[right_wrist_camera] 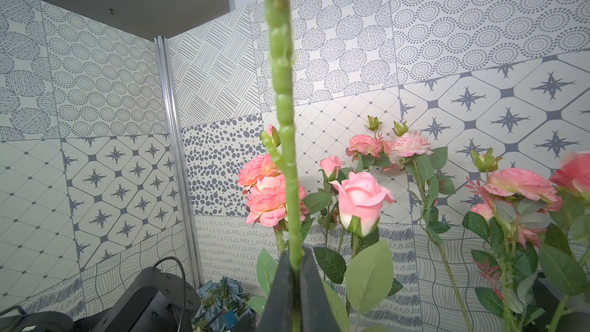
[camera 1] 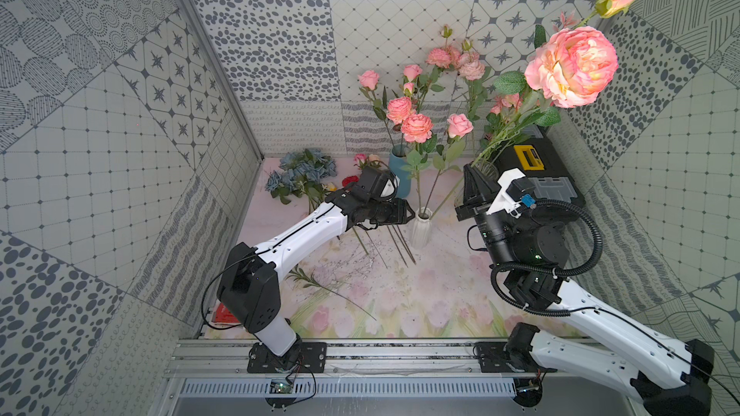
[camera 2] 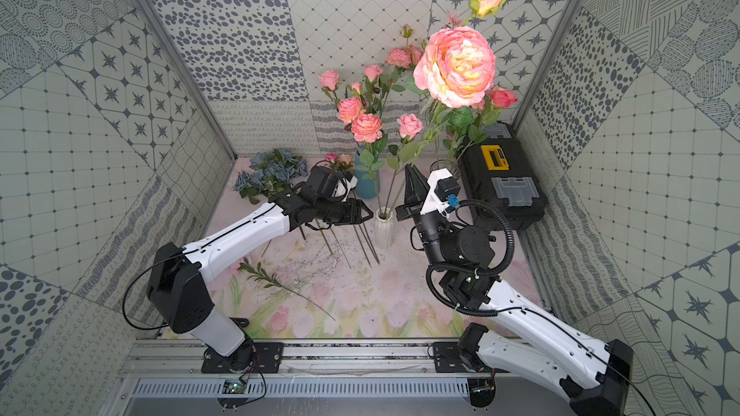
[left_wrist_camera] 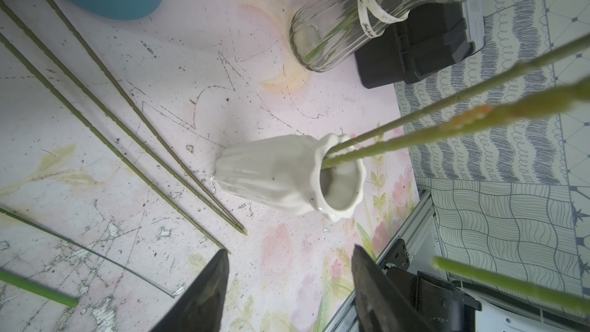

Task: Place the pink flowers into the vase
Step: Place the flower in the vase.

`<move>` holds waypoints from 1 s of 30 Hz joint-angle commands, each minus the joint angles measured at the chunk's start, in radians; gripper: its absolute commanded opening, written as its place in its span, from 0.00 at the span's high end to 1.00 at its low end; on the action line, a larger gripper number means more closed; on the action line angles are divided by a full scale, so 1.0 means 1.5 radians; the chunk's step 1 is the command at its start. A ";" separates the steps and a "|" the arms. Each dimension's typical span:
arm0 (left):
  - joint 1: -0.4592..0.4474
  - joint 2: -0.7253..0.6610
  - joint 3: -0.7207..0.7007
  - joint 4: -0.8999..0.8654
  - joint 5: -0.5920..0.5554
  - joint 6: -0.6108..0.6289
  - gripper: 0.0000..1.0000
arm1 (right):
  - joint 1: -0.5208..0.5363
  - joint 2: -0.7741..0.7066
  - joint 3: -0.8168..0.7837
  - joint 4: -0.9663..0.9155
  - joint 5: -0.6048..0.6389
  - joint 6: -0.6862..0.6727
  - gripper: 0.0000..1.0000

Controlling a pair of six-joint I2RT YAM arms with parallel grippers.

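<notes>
1. The right claw [right_wrist_camera: 296, 255] is closed tight on the green stem [right_wrist_camera: 281, 91] of a large pink flower [camera 1: 572, 68], upper right in a top view.
2. The left claw [left_wrist_camera: 290, 249] stands half wide and empty, near the white vase [left_wrist_camera: 271, 177] at frame centre.
3. My judgement: guide the stem's lower end into the mouth beside the two stems [left_wrist_camera: 526, 106] inside, without tipping the vase.

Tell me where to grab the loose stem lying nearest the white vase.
Probably its bare shaft, a little up from the cut end, straight down with the open left gripper, fingers straddling it crosswise. The loose stem lies flat on the mat, thin and leafless there, and the white vase crowds its tip.
</notes>
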 commanded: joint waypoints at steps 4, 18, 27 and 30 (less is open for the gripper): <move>-0.002 -0.005 0.007 0.023 -0.006 0.007 0.39 | -0.004 -0.018 -0.002 0.022 0.013 0.001 1.00; -0.002 0.006 0.037 -0.020 -0.032 0.038 0.39 | -0.024 -0.022 -0.029 0.059 0.024 0.019 1.00; -0.002 0.029 0.047 -0.020 -0.010 0.028 0.39 | -0.031 -0.001 -0.034 0.096 0.032 0.029 1.00; -0.002 0.030 0.046 -0.018 -0.011 0.026 0.39 | -0.032 0.009 -0.036 0.101 0.029 0.031 1.00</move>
